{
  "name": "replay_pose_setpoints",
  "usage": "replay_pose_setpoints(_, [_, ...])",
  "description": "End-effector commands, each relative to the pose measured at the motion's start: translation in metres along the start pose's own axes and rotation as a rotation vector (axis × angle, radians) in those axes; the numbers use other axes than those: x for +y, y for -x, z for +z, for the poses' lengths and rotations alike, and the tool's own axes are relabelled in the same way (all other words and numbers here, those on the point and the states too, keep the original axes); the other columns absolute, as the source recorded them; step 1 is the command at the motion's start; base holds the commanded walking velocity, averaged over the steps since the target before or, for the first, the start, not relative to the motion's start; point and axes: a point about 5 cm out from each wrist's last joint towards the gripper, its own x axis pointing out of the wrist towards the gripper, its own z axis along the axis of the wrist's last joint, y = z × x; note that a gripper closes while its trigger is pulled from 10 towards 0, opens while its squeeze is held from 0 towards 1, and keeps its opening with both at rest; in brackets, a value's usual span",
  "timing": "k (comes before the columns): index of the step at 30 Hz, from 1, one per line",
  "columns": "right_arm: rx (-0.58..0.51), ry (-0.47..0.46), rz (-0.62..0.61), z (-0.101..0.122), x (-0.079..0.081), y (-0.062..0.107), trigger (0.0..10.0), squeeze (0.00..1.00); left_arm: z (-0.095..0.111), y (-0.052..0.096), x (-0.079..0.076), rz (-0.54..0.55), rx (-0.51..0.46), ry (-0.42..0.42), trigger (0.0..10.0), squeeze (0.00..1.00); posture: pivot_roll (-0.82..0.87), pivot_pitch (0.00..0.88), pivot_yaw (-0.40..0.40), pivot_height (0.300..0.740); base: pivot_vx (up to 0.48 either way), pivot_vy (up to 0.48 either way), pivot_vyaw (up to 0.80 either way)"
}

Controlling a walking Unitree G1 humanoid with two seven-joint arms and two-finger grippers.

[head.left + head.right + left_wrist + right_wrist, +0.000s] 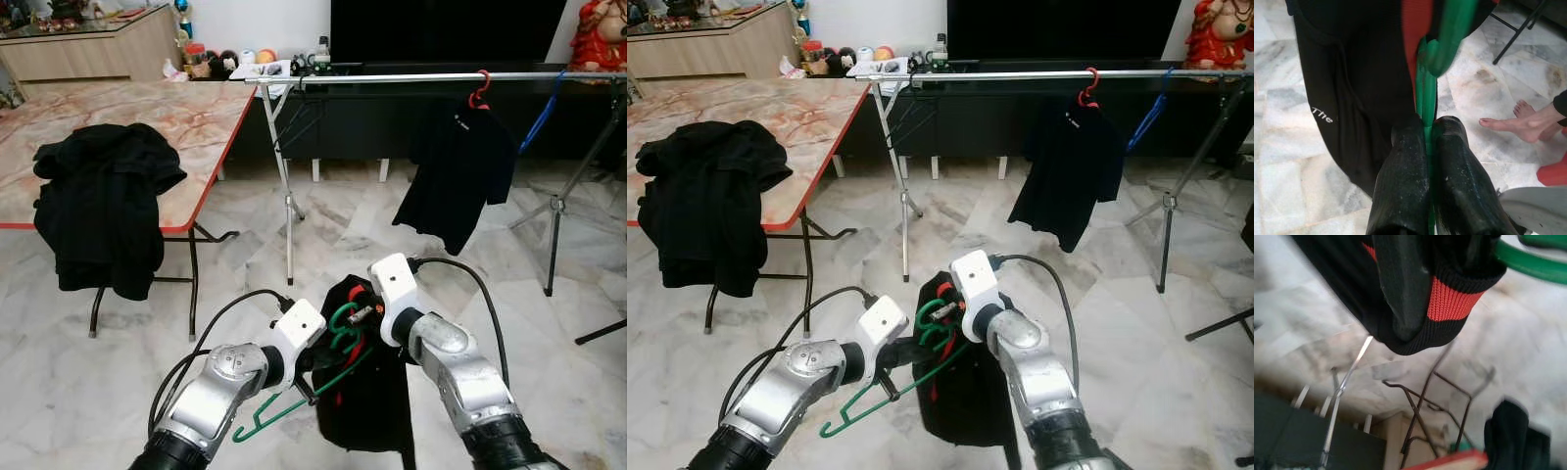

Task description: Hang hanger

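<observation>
Before us, low and central, a hanger point(294, 392) and a garment point(367, 401) hang between our two arms. To our left a tabletop point(147, 117) carries a jacket point(103, 206) draped over its edge. Ahead, a rail point(441, 76) spans the room, a shirt point(458, 171) hanging from it on the right.

The two head cameras look forward and down from above both arms, each taking in the marble floor point(88, 392), the clothes rail point(431, 76) well beyond the jaws and the surface point(735, 108) off to the left of them; the right eye's picture sits slightly shifted from the left eye's. The left wrist camera looks very closely along its own fingers point(1400, 176) at the green hanger point(1426, 107) pinched between them, with the black garment point(1352, 88) and floor just past. The right wrist camera, blurred and tilted, sits hard against the garment's red-striped collar point(1449, 303), facing the surface's metal legs point(1425, 401) far behind.
</observation>
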Motion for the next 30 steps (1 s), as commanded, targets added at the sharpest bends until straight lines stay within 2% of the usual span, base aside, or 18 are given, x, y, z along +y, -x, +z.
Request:
replay_pose_setpoints(1, [-0.042, 0.092, 0.077, 0.007, 0.011, 0.002, 10.0, 0.0, 0.001, 0.0, 0.001, 0.005, -0.005, -0.008, 10.0, 0.0, 0.11, 0.058, 0.055, 0.74, 0.0, 0.0, 0.0])
replay_pose_setpoints(2, [-0.073, 0.094, 0.13, 0.011, 0.014, 0.007, 10.0, 0.0, 0.001, 0.0, 0.001, 0.004, -0.005, -0.008, 10.0, 0.0, 0.11, 0.058, 0.055, 0.74, 0.0, 0.0, 0.0])
replay_pose_setpoints(3, [-0.073, 0.094, 0.13, 0.011, 0.014, 0.007, 10.0, 0.0, 0.001, 0.0, 0.001, 0.004, -0.005, -0.008, 10.0, 0.0, 0.11, 0.058, 0.055, 0.74, 0.0, 0.0, 0.0])
replay_pose_setpoints(5, [-0.127, 0.151, 0.272, 0.018, 0.026, 0.02, 10.0, 0.0, 0.001, 0.0, 0.001, 0.002, -0.004, -0.007, 10.0, 0.0, 0.1, 0.069, 0.056, 0.74, 0.0, 0.0, 0.0])
replay_pose_setpoints(9, [-0.131, 0.17, 0.312, 0.02, 0.031, 0.023, 10.0, 0.0, 0.0, 0.0, 0.001, 0.004, -0.002, -0.007, 10.0, 0.0, 0.1, 0.069, 0.056, 0.74, 0.0, 0.0, 0.0])
replay_pose_setpoints(10, [-0.126, 0.178, 0.305, 0.019, 0.031, 0.023, 10.0, 0.0, 0.0, 0.0, 0.001, 0.004, -0.001, -0.007, 10.0, 0.0, 0.1, 0.069, 0.056, 0.74, 0.0, 0.0, 0.0])
replay_pose_setpoints(14, [-0.049, 0.146, 0.114, 0.006, 0.008, 0.017, 10.0, 0.0, 0.0, -0.001, 0.001, 0.007, -0.001, -0.008, 10.0, 0.0, 0.11, 0.069, 0.057, 0.74, 0.0, 0.0, 0.0])
replay_pose_setpoints(18, [0.037, 0.053, -0.113, -0.004, -0.021, 0.015, 10.0, 0.0, -0.001, 0.001, 0.005, 0.036, -0.003, -0.009, 10.0, 0.0, 0.11, 0.07, 0.057, 0.74, 0.0, 0.0, 0.0])
replay_pose_setpoints(22, [0.056, -0.05, -0.252, -0.009, -0.039, 0.019, 10.0, 0.0, 0.0, 0.001, 0.009, 0.072, -0.017, 0.0, 10.0, 0.0, 0.1, 0.071, 0.056, 0.74, 0.0, 0.0, 0.0])
replay_pose_setpoints(25, [0.034, -0.089, -0.238, -0.009, -0.038, 0.018, 10.0, 0.0, 0.001, 0.0, 0.009, 0.075, -0.024, 0.0, 10.0, 0.0, 0.1, 0.07, 0.056, 0.74, 0.0, 0.0, 0.0])
replay_pose_setpoints(30, [-0.086, -0.132, -0.035, 0.0, -0.015, 0.02, 10.0, 0.0, 0.002, 0.0, 0.01, 0.091, -0.035, 0.008, 10.0, 0.0, 0.11, 0.071, 0.056, 0.74, 0.0, 0.0, 0.0])
